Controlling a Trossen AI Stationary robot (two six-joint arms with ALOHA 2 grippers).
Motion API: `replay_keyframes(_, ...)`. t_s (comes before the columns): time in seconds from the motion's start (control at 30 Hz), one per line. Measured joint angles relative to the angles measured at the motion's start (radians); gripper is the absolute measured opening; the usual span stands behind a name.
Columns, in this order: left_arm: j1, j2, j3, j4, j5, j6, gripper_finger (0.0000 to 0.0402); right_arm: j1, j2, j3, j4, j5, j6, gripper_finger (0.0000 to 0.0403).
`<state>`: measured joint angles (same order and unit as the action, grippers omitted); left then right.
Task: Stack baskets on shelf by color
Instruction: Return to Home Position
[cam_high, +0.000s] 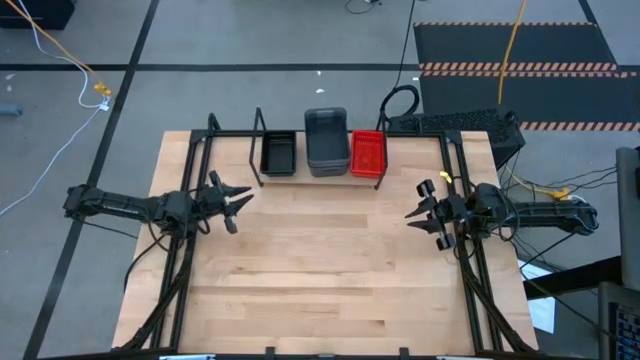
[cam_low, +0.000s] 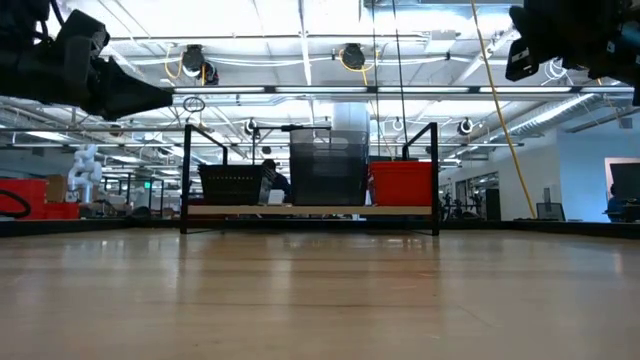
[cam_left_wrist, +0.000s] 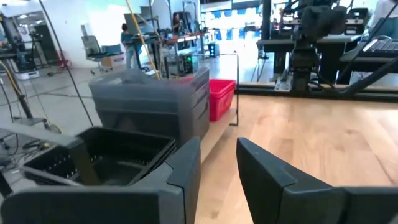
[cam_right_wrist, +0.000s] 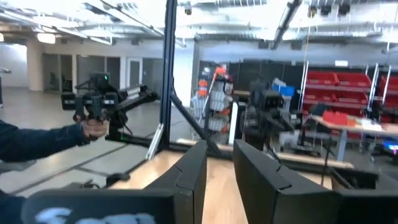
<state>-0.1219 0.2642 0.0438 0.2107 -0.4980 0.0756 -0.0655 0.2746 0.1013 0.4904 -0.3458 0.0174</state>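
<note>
Your left gripper (cam_high: 238, 203) and right gripper (cam_high: 418, 212) both hung with fingers spread; the shelf (cam_low: 310, 211) with its stacked baskets (cam_high: 326, 145) sat beyond them, between the two.

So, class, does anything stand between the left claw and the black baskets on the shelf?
No loose object: bare tabletop lies between the left claw and the shelf. Only the shelf's own thin black end frame stands on that side of the black baskets. The right claw waits at the right.
</note>
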Motion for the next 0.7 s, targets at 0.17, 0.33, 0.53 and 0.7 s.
replay_keyframes(0.17, 0.000, -0.064, -0.001, -0.079, -0.001, -0.035, 0.0106, -0.017, -0.065, 0.000, -0.109, 0.000, 0.001, 0.0073)
replay_keyframes(0.33, 0.000, -0.120, -0.001, -0.144, 0.001, -0.040, 0.0106, -0.021, -0.087, -0.012, -0.154, 0.000, 0.006, 0.0073)
replay_keyframes(0.53, 0.000, -0.176, -0.001, -0.210, 0.082, -0.071, 0.0106, -0.021, -0.088, -0.081, -0.051, -0.001, 0.050, 0.0073)
replay_keyframes(0.7, 0.000, -0.193, -0.002, -0.239, 0.121, -0.086, 0.0106, -0.021, -0.084, -0.082, -0.054, 0.001, 0.054, 0.0073)
